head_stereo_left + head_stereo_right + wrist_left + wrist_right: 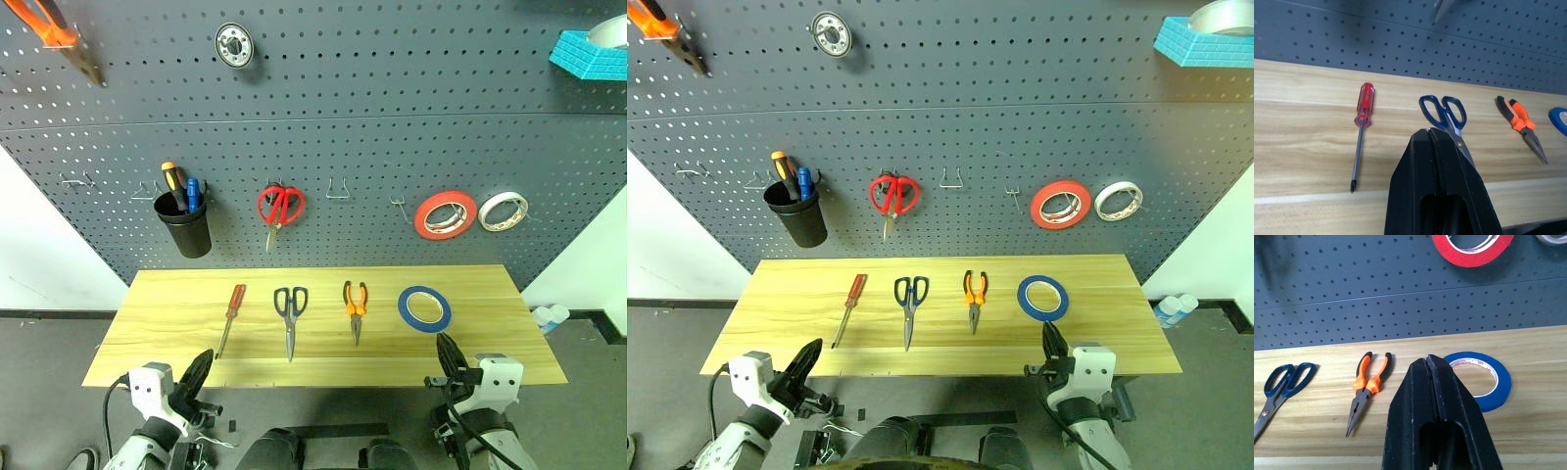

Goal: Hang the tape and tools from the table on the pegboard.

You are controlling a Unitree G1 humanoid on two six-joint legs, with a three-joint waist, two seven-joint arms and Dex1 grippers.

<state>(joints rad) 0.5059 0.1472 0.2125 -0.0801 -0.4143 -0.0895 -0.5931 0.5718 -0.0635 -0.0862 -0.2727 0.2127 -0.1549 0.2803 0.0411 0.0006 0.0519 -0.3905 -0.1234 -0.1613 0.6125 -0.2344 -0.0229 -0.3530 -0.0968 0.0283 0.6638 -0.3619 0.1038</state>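
Observation:
On the wooden table (176,333) lie, from left to right, a red-handled screwdriver (231,316), dark-handled scissors (290,315), orange-and-black pliers (355,307) and a blue ring of tape (424,308). Behind them rises the dark grey pegboard (372,117) with empty metal hooks (338,188). My left gripper (200,370) hovers shut at the table's near edge, below the screwdriver. My right gripper (447,358) is shut too, at the near edge just in front of the tape. Neither holds anything. The right wrist view shows the tape (1488,382) and pliers (1367,387) lying ahead.
On the pegboard hang a black cup (184,223) with two screwdrivers, red-handled scissors (279,209), a red-orange roll (446,214), a white roll (503,211), orange-handled pliers (61,39) and a round metal part (234,45). A blue shelf (590,54) sits top right.

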